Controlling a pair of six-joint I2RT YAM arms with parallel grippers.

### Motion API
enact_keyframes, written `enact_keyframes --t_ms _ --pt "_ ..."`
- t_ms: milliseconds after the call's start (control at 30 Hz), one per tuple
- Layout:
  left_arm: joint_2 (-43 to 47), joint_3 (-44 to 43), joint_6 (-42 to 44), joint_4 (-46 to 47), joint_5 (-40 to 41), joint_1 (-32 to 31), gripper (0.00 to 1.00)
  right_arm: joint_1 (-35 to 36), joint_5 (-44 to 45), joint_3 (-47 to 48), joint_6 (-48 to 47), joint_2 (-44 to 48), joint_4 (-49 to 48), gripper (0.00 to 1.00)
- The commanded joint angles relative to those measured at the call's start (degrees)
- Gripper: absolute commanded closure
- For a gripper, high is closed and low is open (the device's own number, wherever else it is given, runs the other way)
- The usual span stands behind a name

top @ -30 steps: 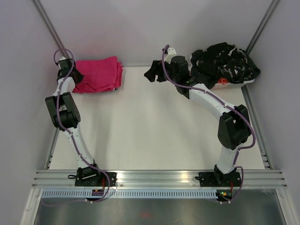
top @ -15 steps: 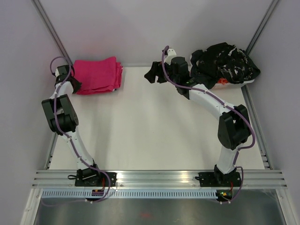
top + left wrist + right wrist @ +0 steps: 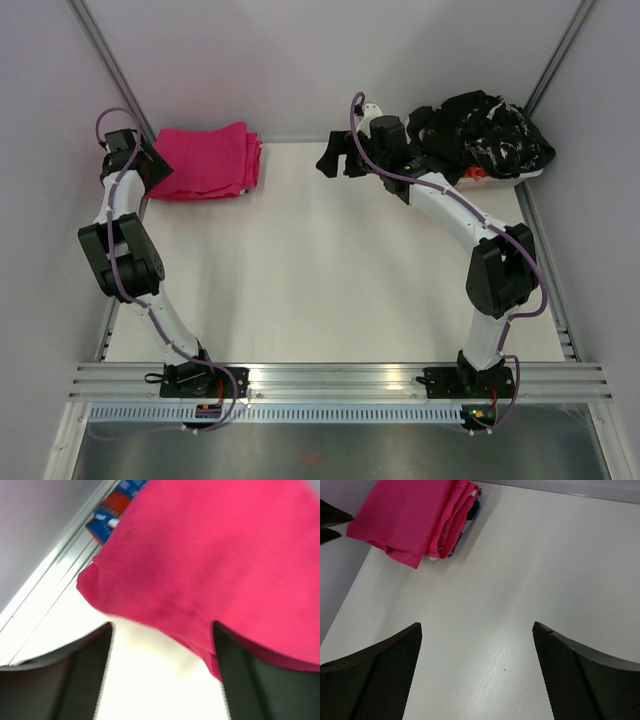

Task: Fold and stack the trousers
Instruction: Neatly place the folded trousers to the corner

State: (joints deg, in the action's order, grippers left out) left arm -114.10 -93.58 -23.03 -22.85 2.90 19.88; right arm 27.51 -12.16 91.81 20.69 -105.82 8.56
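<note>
Risk: the left gripper (image 3: 160, 680) sits close against the near-left corner of the folded bright magenta soft-cloth trousers (image 3: 205, 160). If a finger caught that loose hem on a pull-away, I judge it would drag the top fold open or skew the bundle off the blue, white and red patterned garment (image 3: 471, 511) beneath it.

The bundle lies at the far-left corner of the white table (image 3: 330, 270).

Left jaws stand wide apart with nothing pinched. Cannot tell whether one finger brushes the cloth.

The right gripper (image 3: 476, 630) hangs over the table's far middle, jaws spread fully, empty and touching nothing.
</note>
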Motion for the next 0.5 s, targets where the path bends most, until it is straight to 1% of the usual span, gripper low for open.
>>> enact_keyframes --t_ms 0,67,100,133,167,200,233,267,300,333,367,400,433,467 --pt "12.8 -2.0 6.5 -2.1 -5.2 -3.4 0.1 -2.5 4.1 5.9 -2.2 4.8 8.3 0.02" --pt "18.1 -2.4 8.5 -5.1 -6.4 -6.2 0.05 -3.8 7.0 5.1 -3.1 7.5 10.2 0.02" --pt "20.0 -2.0 9.4 -6.0 -6.8 -9.6 0.03 -4.1 9.8 4.5 -3.5 10.9 11.6 0.02" --pt "23.8 -1.8 10.6 -6.9 -6.8 -11.2 0.02 -4.9 11.1 3.5 -4.0 12.6 12.4 0.02" --pt "25.8 -1.5 11.0 -8.9 -6.9 -14.5 0.0 -5.1 12.2 1.4 -4.7 14.7 13.1 0.02" --pt "27.9 -1.1 10.9 -10.0 -7.3 -15.6 0.0 -5.3 14.6 -0.2 -4.8 19.1 13.8 0.02" --pt "30.1 0.7 9.8 -10.8 -8.4 -16.4 0.0 -5.5 17.1 -2.1 -5.0 21.6 13.9 0.02" --pt "35.1 2.2 9.3 -11.2 -12.6 -17.1 0.0 -5.5 17.7 -6.9 -5.1 24.5 13.6 0.02" --pt "38.0 6.1 8.9 -11.4 -14.0 -17.2 0.0 -5.5 18.3 -9.6 -4.9 30.5 12.6 0.02" --pt "41.0 8.7 7.8 -11.2 -15.1 -17.4 0.0 -5.4 19.5 -15.0 -4.3 33.6 12.2 0.02" --pt "47.3 10.9 7.8 -10.7 -16.9 -17.4 0.0 -5.5 20.1 -17.9 -3.5 37.0 11.7 0.02" --pt "50.4 13.4 7.7 -10.0 -17.5 -17.5 0.0 -5.5 20.3 -20.3 -2.0 43.1 11.0 0.02" --pt "53.2 17.5 8.2 -10.0 -17.7 -17.5 0.0 -5.5 20.5 -25.3 -1.5 45.9 10.8 0.02" --pt "58.2 19.2 8.6 -10.2 -18.3 -17.5 0.0 -5.5 20.9 -27.8 -0.4 51.4 10.7 0.02"
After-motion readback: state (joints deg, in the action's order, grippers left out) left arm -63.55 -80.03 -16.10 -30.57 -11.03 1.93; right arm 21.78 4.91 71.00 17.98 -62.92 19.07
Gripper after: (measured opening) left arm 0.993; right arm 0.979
